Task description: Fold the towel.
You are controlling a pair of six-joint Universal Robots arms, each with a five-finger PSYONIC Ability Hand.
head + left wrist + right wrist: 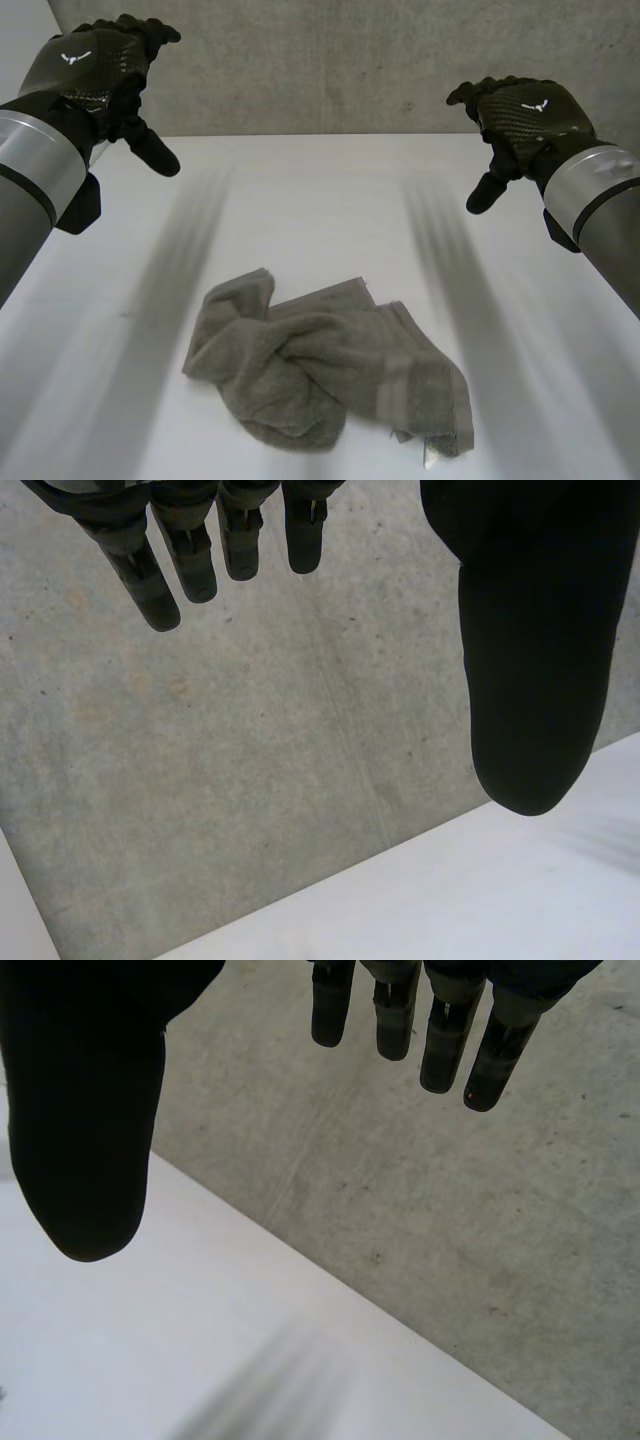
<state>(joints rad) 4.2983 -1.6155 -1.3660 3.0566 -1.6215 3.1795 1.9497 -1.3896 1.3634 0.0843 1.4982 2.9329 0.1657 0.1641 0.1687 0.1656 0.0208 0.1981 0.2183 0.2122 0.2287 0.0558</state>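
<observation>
White table [320,190]: crumpled grey towel [320,365]; left robot hand [95,65], right robot hand [525,110] aloft, both spread wide, white emblem [76,57] each.

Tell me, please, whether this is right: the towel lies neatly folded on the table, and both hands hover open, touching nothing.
One thing is wrong: the towel is not folded. The head view shows it crumpled in a loose heap on the table. The rest holds: the left hand and the right hand hover open, touching nothing.
</observation>
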